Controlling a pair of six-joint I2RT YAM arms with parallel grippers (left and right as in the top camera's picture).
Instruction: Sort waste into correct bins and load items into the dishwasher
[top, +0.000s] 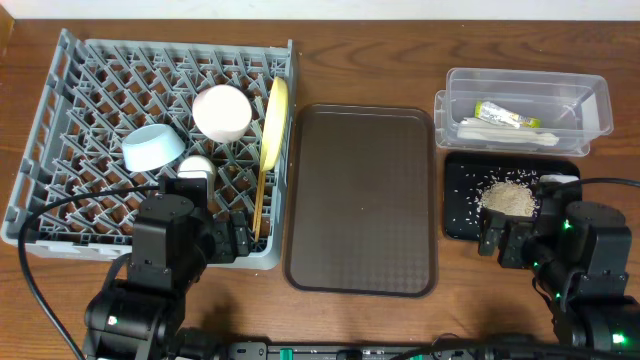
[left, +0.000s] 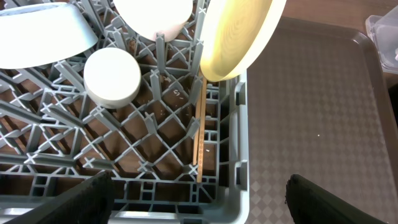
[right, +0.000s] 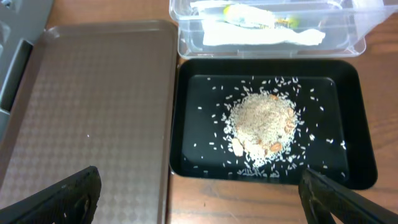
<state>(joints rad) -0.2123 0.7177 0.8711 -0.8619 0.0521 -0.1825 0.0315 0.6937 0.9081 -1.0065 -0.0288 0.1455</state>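
The grey dish rack (top: 60, 110) holds the yellow plate (top: 276, 118) on edge, the pink bowl (top: 221, 111), the blue bowl (top: 152, 148), the white cup (top: 196, 167) and the chopsticks (top: 260, 205). In the left wrist view I see the plate (left: 239, 34), cup (left: 112, 76) and chopsticks (left: 200, 130). The clear tub (top: 595, 110) holds the green-yellow wrapper (top: 505, 117) and white paper (top: 500, 133). The black tray (top: 460, 200) holds the rice scraps (top: 507, 197); they also show in the right wrist view (right: 264, 121). My left gripper (left: 199, 199) is open over the rack's front right corner. My right gripper (right: 199, 196) is open before the black tray.
The brown serving tray (top: 362, 195) lies between the rack and the bins, with nothing on it. Black cables run along the front of the table by both arms.
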